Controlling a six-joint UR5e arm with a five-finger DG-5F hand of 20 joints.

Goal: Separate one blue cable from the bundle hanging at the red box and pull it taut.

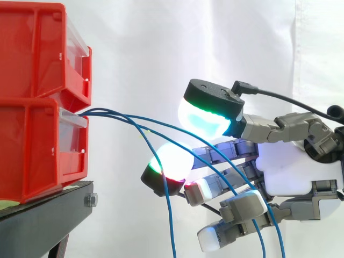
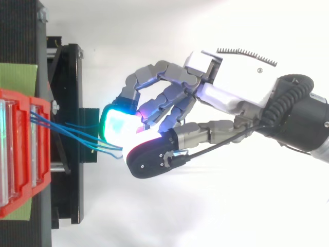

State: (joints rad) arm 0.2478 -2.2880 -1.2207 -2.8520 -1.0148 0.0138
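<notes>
Red box [image 1: 37, 107], the lower of two stacked bins, sits on the black stand [image 1: 48, 215] at its right edge, before a white curtain [image 1: 140, 48]. Blue cables [image 1: 171, 220] leave the box front at its top edge, arc outward and hang slack past the stand's edge; none is taut. The hand [image 1: 293, 172] reaches in level from the right, among the cables and clear of the box. Whether it grips any cable cannot be told; the strands cross it.
</notes>
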